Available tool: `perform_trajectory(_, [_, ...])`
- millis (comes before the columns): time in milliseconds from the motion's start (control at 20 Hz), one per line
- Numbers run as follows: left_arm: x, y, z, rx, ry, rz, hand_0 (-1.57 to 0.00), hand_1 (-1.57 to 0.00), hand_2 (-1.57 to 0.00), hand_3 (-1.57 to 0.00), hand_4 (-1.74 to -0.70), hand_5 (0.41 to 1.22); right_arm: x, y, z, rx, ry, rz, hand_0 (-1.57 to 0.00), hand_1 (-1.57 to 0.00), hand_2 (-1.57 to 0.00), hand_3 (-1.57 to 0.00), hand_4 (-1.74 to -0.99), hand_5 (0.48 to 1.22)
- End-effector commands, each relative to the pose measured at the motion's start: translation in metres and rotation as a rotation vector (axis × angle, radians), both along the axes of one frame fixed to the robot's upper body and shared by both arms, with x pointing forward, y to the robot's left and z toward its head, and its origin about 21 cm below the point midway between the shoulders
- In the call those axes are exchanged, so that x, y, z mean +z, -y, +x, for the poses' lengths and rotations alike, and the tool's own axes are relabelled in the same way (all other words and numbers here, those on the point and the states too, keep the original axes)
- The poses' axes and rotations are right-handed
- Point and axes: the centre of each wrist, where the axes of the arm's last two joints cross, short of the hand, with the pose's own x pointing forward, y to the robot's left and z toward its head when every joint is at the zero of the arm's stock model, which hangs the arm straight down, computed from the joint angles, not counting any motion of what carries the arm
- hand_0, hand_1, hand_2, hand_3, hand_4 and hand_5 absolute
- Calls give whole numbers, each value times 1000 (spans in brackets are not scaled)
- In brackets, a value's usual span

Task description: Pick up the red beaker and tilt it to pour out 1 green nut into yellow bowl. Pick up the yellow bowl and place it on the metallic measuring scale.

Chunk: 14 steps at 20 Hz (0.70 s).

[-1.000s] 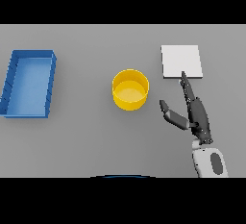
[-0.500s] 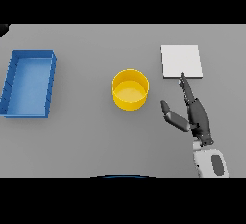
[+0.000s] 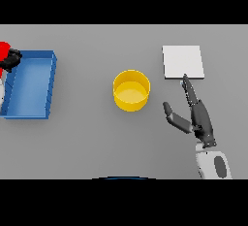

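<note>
The yellow bowl stands upright in the middle of the table. At the far left edge, a part of the red beaker shows, with my left hand curled round it above the blue tray's far left corner. The flat metallic scale lies at the back right. My right hand rests open to the right of the bowl, its fingers straight, a fingertip reaching the scale's near edge and the thumb spread toward the bowl. It holds nothing. I cannot see into the beaker.
A blue rectangular tray lies at the left, its left side partly covered by my left arm. Bare grey table separates the tray, the bowl and the scale.
My left hand has come into view at the left edge with the red beaker in it. The right hand, the bowl and the scale have stayed where they were.
</note>
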Motion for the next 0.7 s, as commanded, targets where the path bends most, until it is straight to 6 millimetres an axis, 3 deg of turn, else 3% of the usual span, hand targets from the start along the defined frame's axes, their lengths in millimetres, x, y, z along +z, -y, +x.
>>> perform_trajectory(0, [2,0,-4,-7,-13,-4,-1571,-1571,-1526,-1525,-1521,818,1,-2,0,5,5,7,1,1,1,1,-1155,670])
perform_trajectory(50, [8,1,-7,-77,-8,0,-1469,-1344,-1276,-1318,-1369,774,2,-2,0,6,3,8,1,1,1,1,-1153,670])
perform_trajectory(100, [12,2,-9,-121,-20,-17,-1175,-1075,-1021,-1055,-1232,737,3,0,1,4,4,5,1,1,1,1,-1151,670])
perform_trajectory(250, [18,-7,-17,-197,-81,-71,-601,-550,-522,-539,-976,664,2,1,1,2,6,4,1,1,1,1,-1153,670])
perform_trajectory(400, [13,-6,-17,-212,-170,-1,-307,-281,-267,-276,-843,632,1,0,0,4,9,-2,1,1,1,1,-1155,670])
perform_trajectory(650, [6,1,-16,-220,-137,62,-100,-91,-87,-90,-783,631,1,-2,0,-13,5,-39,1,1,1,1,-1154,657])
